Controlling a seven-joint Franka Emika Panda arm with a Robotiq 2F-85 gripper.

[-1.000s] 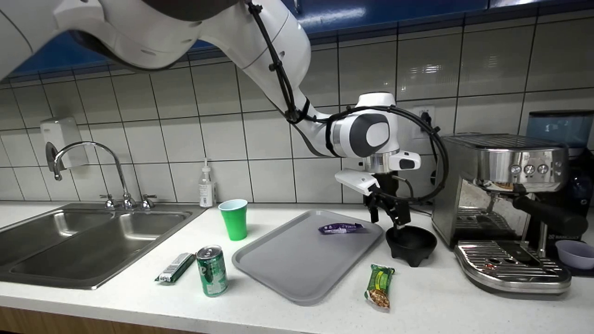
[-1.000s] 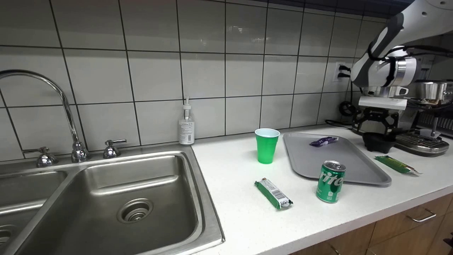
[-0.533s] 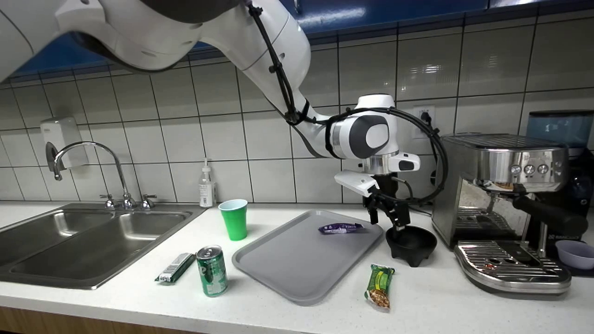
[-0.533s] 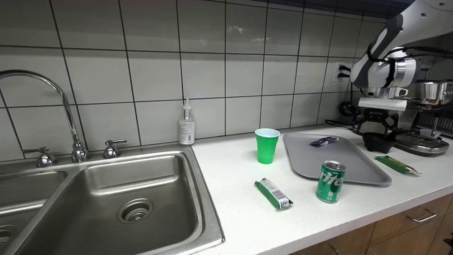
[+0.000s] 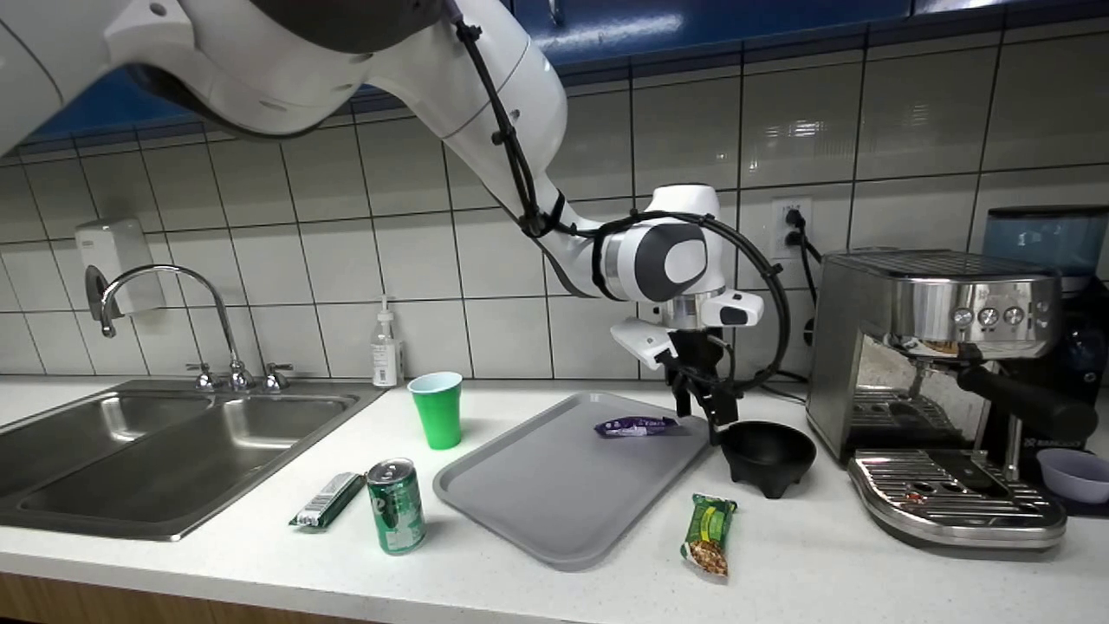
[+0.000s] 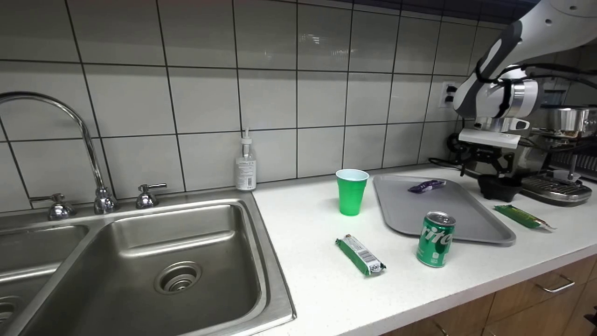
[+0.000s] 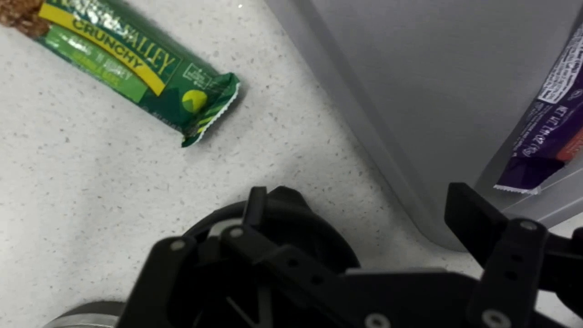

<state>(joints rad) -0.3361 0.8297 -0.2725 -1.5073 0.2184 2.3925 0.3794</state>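
The gripper [image 7: 357, 200] hangs low over the desk [image 5: 823, 568], its fingers [image 7: 473, 223] spread wide. Just beneath and beside it stands the bowl [image 5: 769, 472]: black, matte, round, wide-mouthed, narrowing downward to stubby feet, upright. In the wrist view one finger overlaps the bowl, the other the corner of the tray [image 5: 554, 485]; whether gripper and bowl touch I cannot tell. On the tray, near the gripper, lies a purple bar [image 5: 637, 426]; the Crunchy bar [image 7: 120, 59] lies farther from it.

Wide-spread end effector [image 7: 363, 212], black bowl [image 7: 315, 228] partly behind it, purple packet [image 7: 549, 132] on gray tray [image 7: 410, 91], green bar [image 7: 132, 68] nearby.
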